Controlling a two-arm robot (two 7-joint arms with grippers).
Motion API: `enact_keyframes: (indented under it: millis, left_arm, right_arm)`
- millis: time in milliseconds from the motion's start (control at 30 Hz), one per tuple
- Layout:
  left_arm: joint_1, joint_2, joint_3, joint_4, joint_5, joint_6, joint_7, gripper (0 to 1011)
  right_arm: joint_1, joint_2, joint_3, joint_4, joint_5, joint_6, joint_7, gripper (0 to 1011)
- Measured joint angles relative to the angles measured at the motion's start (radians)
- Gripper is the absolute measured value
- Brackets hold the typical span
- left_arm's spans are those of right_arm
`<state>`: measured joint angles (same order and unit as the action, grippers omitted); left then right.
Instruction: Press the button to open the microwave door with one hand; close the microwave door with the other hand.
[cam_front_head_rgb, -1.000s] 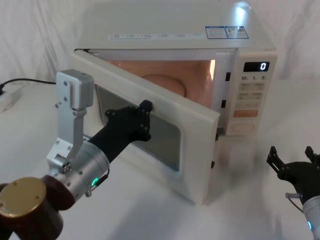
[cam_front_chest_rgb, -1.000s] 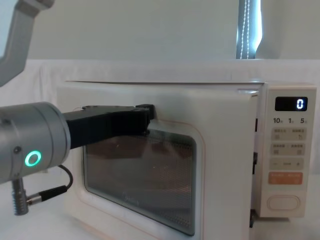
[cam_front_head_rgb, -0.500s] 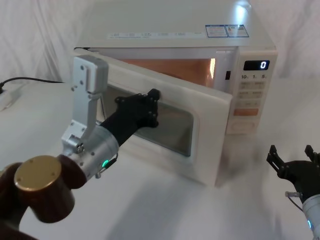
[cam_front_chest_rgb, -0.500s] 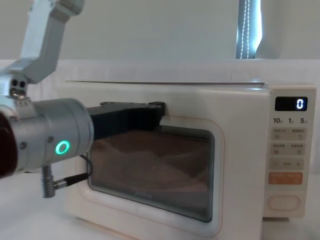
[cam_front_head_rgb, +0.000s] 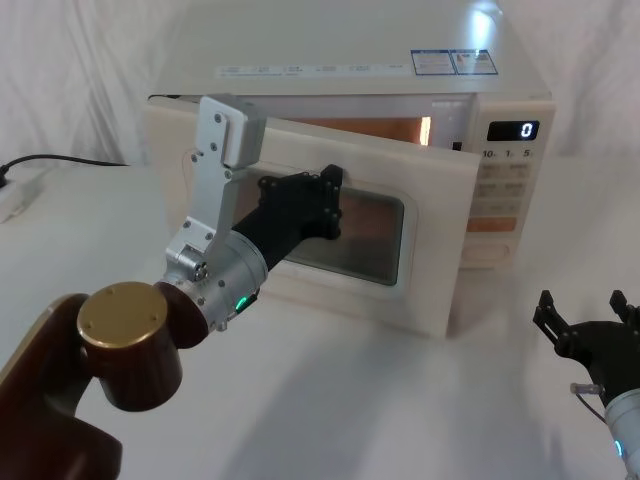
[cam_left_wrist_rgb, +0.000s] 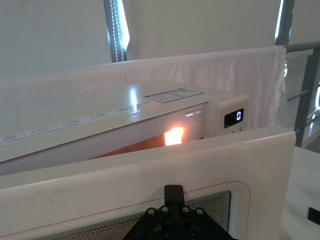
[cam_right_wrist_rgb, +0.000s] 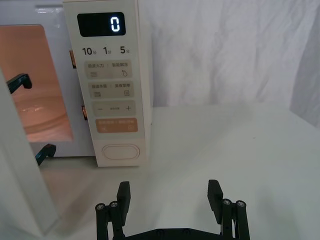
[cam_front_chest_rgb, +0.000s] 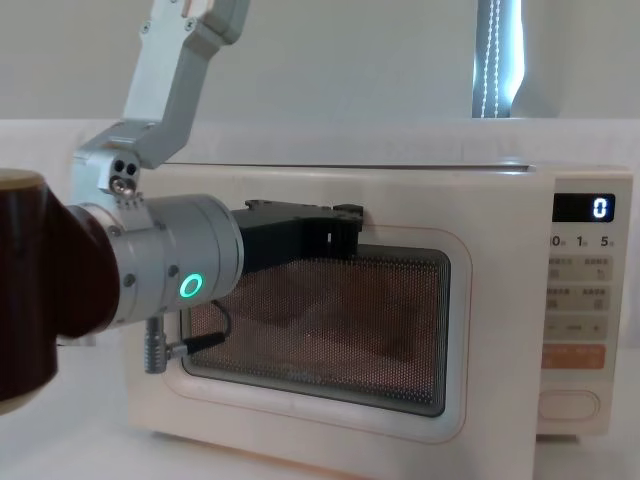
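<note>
The microwave door (cam_front_head_rgb: 330, 235) stands partly ajar, hinged at the left of the oven and swung out only a little at its free right edge, so a strip of the orange-lit cavity (cam_front_head_rgb: 340, 127) shows above its top edge. The left claw (cam_front_head_rgb: 328, 203) is pressed against the outer face of the door at the upper edge of the dark window, touching the cream panel; whether its fingers are spread or together I cannot tell, since they lie flat against the door. A green ring (cam_front_chest_rgb: 189, 286) glows on its silver wrist. The button (cam_right_wrist_rgb: 120, 151) sits at the bottom of the control panel, below the orange key (cam_right_wrist_rgb: 116, 125), and nothing touches it. The right claw (cam_right_wrist_rgb: 170, 197) hangs low over the white counter (cam_front_head_rgb: 400, 400), in front of and to the right of the oven, well apart from the panel, its fingers spread wide and holding nothing. The display (cam_right_wrist_rgb: 101, 24) reads 0.
</note>
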<state>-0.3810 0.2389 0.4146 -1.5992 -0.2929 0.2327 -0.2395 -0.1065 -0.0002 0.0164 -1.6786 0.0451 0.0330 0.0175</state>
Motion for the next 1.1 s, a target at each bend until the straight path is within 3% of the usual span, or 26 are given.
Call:
enact_keyframes:
  millis: [367,1100]
  left_arm:
    - [-0.027,-0.04,-0.006,0.046,0.054,-0.01,0.012,0]
    - [-0.083,-0.096,-0.021,0.139,0.093,-0.01,-0.001,0]
  right_arm:
    - [0.0,0.0,0.0,0.0,0.0,0.0,0.0,1002]
    - [0.0,0.0,0.0,0.0,0.0,0.0,0.0,1002]
